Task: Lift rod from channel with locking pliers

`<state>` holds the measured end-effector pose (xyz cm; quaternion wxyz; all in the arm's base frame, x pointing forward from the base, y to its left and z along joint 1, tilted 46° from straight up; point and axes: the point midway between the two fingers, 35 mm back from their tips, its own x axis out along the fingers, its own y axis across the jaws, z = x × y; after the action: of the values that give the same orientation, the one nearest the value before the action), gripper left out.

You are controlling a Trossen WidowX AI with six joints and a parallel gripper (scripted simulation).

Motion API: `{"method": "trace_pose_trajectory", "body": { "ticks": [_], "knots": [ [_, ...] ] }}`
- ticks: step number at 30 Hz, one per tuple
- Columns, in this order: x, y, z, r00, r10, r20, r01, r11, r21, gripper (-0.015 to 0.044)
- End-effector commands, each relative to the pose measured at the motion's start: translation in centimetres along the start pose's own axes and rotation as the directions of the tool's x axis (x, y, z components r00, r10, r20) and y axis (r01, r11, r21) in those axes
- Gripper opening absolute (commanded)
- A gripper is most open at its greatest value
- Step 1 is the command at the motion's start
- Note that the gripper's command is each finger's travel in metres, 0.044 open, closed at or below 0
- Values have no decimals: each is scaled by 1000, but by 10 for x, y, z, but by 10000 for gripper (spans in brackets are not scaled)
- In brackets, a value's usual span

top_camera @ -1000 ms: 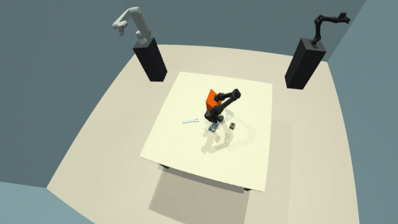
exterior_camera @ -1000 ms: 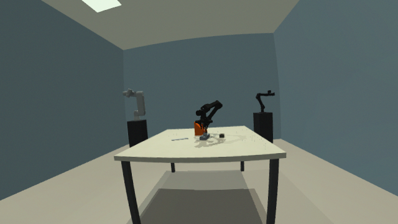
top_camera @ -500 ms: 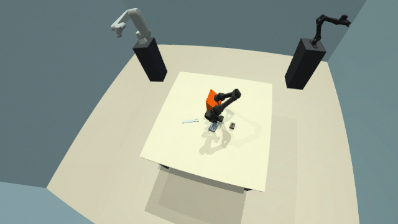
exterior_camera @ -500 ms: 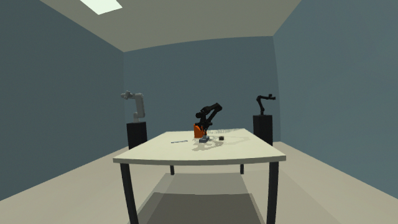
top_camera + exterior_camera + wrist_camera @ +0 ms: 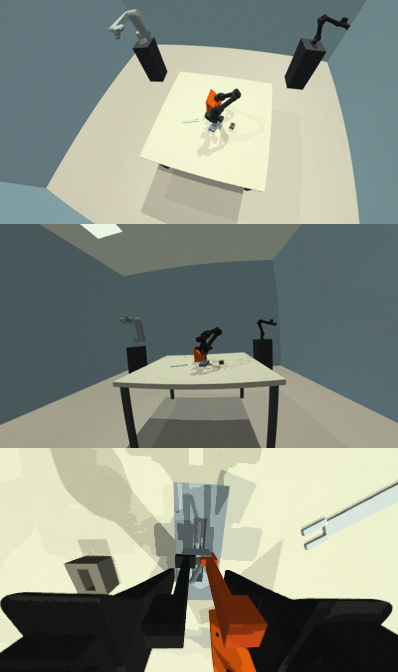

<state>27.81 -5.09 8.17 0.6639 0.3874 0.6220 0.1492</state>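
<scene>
Reaches over the pale cream table (image 5: 174,146) (image 5: 174,376) (image 5: 30,503) with the black six-joint arm (image 5: 228,102) (image 5: 214,337), elbow bent high and wrist turned down. Points the black parallel-jaw gripper (image 5: 215,120) (image 5: 205,352) (image 5: 199,573) toward the grey-blue channel block (image 5: 213,127) (image 5: 204,363) (image 5: 220,508). Holds the locking pliers with black and orange handles (image 5: 218,593) between fingers set about halfway apart.

In the wrist view, shows the slim grey rod (image 5: 199,534) lying in the channel, near the pliers' front end; cannot tell there whether locked on. Reveals also a dark opening in the small grey-brown box (image 5: 232,126) (image 5: 221,362) (image 5: 80,579), and two prongs on the flat pale fork-ended bar (image 5: 190,121) (image 5: 179,366) (image 5: 357,510), seen only as a thin strip from outside. From above and outside, shows the orange upright block (image 5: 211,99) (image 5: 198,355) just beside the arm, with handles and rod too small to tell.
</scene>
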Motion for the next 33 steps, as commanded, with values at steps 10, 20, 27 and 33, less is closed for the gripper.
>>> {"method": "trace_pose_trajectory", "body": {
  "ticks": [10, 20, 27, 33],
  "knots": [
    [0, 2, 1, 1000, 2, 3, -2, 1000, 1, 223],
    [0, 3, 1, 1000, 2, 3, -2, 1000, 1, 220],
    [0, 3, 1, 1000, 2, 3, -2, 1000, 1, 193],
    [0, 3, 1, 1000, 2, 3, -2, 1000, 1, 100]
  ]
}}
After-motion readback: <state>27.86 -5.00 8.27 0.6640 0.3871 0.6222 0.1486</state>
